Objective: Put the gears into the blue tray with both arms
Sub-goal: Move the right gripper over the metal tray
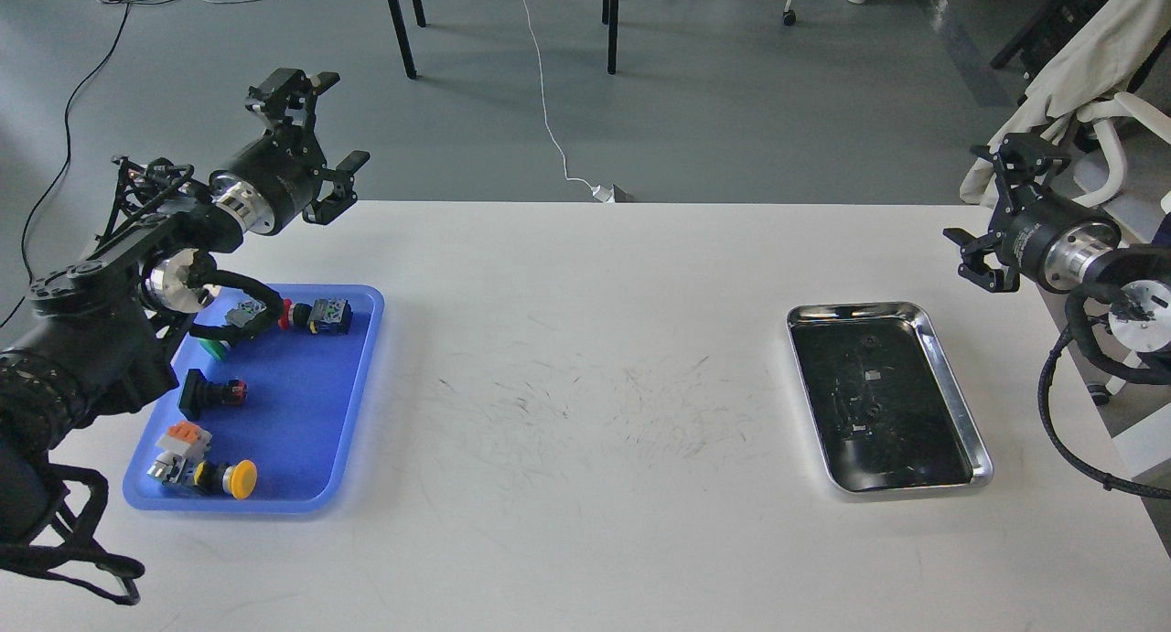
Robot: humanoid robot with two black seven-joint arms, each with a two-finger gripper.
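You have a white counter (585, 540) carrying two trays well apart. At your left the blue tray (311, 449) lies flat, holding several coloured push-button switches (220, 476) and partly covered at its far left corner by your left arm (110, 312). At your right the silver metal tray (961, 412) lies flat with a dark inside; small dark specks show there, but you cannot tell from this view whether they are the gears, and none can be picked out in the blue tray. Your left pincer (316, 124) hangs above the counter's far left edge, beyond the blue tray, fingers spread wide and gripping nothing. Your right arm (1098, 284) comes in at the right edge, and the right pincer (1002, 202) is beyond the silver tray, clear of it, fingers apart and empty.
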